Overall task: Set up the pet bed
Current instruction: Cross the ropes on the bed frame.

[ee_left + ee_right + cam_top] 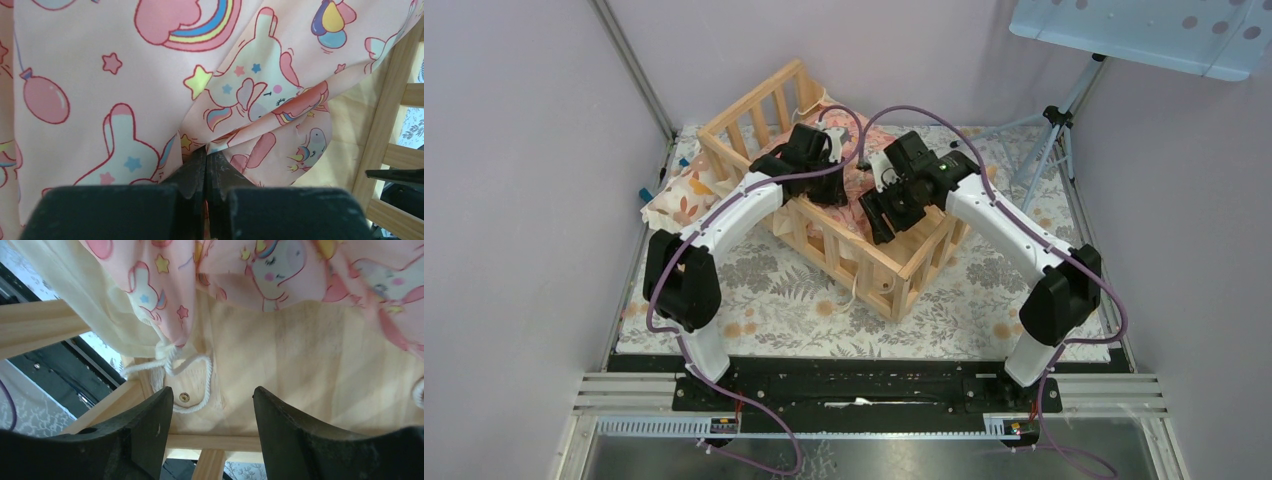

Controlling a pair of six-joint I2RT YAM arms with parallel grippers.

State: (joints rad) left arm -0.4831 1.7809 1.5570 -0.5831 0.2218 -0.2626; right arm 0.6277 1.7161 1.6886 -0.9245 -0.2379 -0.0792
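**Both my jaws inside the wooden pet bed, left pinching the cushion**

The pet bed – a light wooden frame with slatted rails – sits at an angle on the desk, which is covered by a grey-and-orange floral cloth. It lies in the middle of the desk towards the far side, and both my arms reach over its rails into it.

My left jaws are pressed fully together on a fold of the pink cushion, whose fabric is printed with rabbits, stars, balloons and rainbows. Creases fan out from the pinched spot. A wooden rail of the bed runs down the right edge of that wrist view.

My right jaws stand wide apart and hold nothing – they hang just above the bare plank base, near a corner of the frame. A loop of white cord lies on the planks between the fingertips, below the cushion's cream ruffle.

A small cream pillow with orange leaves lies on the desk outside the bed, just beside its left rail.
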